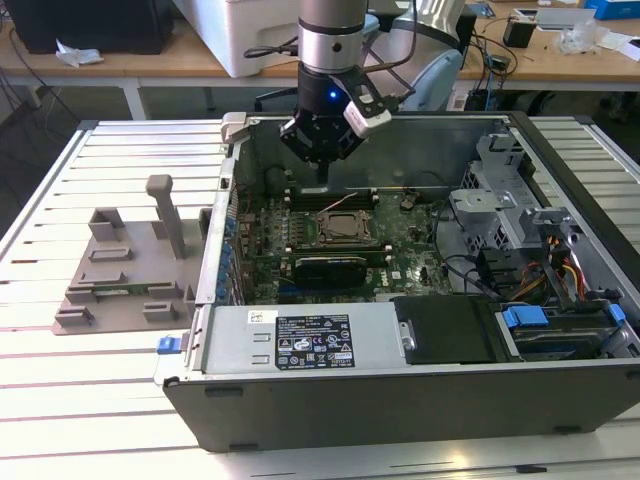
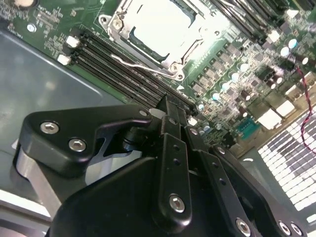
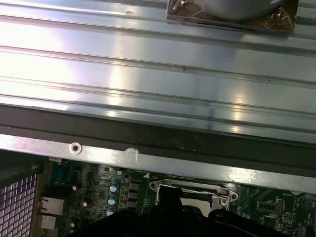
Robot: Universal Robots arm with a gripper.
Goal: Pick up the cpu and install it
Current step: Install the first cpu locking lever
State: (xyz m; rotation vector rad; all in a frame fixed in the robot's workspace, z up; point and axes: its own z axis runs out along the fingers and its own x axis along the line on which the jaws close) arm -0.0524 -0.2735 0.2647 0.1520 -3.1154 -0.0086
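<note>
Placement looks done, or nearly so. In the exterior view the cpu [image 1: 346, 228] lies flat inside the socket frame [image 1: 345, 212] at the middle of the motherboard [image 1: 412, 256]. It sits just behind the long black graphics card [image 1: 330, 268], within the open computer case [image 1: 400, 395] on the slatted metal worktop [image 1: 90, 170]. The pincer [image 1: 322, 173] hangs above the board, a little behind the socket and clear of it. Its fingers are drawn together to a narrow point, with nothing between them. A grey plastic fixture [image 1: 120, 270] stands on the worktop at the exterior view's left, close beside the case.

In the second wrist view the pincer [image 2: 173, 106] reads as closed and empty, its tip over the black memory slots [image 2: 113, 66] beside the socket. The cpu [image 2: 158, 24] shows as a pale, shiny, flat square ringed by the bright metal socket frame [image 2: 111, 24], with a thin wire lever [image 2: 140, 66] running along one side. Whether that lever is latched cannot be told. Judged from this, the chip rests level in its seat. Any further contact there calls for a straight, light approach, because the part is thin and a tilted push could shift it.

In the first wrist view the dark pincer [image 3: 170, 197] hangs across the view of the socket frame [image 3: 197, 187], with the case wall [image 3: 148, 158] and the worktop [image 3: 148, 74] beyond.
</note>
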